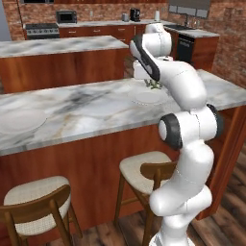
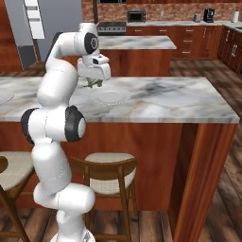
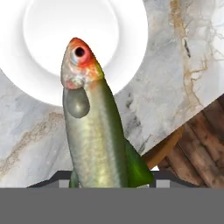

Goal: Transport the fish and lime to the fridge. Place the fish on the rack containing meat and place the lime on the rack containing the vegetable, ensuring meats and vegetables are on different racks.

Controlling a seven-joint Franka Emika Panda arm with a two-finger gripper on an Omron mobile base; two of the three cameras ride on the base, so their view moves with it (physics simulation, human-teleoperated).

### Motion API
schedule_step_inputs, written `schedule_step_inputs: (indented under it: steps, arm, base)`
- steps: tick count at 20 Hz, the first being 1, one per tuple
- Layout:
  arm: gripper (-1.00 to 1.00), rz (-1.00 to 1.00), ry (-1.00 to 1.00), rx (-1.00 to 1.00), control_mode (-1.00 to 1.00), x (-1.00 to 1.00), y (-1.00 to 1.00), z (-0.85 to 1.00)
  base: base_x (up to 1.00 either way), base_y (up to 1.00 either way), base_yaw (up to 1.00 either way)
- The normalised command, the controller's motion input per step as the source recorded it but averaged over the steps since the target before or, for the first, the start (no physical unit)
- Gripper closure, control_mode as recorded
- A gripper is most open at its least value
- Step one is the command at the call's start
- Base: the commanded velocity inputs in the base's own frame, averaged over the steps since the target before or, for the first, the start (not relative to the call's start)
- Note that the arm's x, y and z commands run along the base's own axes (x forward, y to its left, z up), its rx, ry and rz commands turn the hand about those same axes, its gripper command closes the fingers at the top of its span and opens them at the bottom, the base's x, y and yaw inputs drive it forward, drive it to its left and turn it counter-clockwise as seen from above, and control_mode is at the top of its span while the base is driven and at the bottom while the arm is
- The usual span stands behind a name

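Observation:
The fish (image 3: 94,131), greenish-yellow with a red-orange head, stands up between my finger tips in the hand view, head away from the hand. My gripper (image 3: 111,179) is shut on the fish near its tail. From the base the fish (image 1: 153,85) (image 2: 93,83) hangs under the hand just above the marble counter (image 1: 86,108), beside a white plate (image 1: 149,97) (image 2: 111,97) (image 3: 70,26). A grey fridge (image 2: 21,28) stands far back at the left with its door open. The lime is out of view.
A second white plate (image 1: 19,120) lies on the counter's left part. Wooden stools (image 1: 144,173) (image 2: 106,175) stand under the counter's front edge. A second marble island (image 1: 57,48) and the back cabinets with a stove (image 1: 42,30) lie beyond.

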Motion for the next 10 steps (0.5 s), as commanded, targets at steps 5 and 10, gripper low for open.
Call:
schedule_step_inputs:
  steps: [5, 10]
  arm:
    - [1.00, 0.02, -0.24, -0.01, -1.00, -1.00, 0.03, 0.28]
    - [1.00, 0.00, -0.17, 0.01, -1.00, -1.00, 0.00, 0.37]
  base:
    - [0.00, 0.00, 0.00]
    - [0.00, 0.00, 0.00]
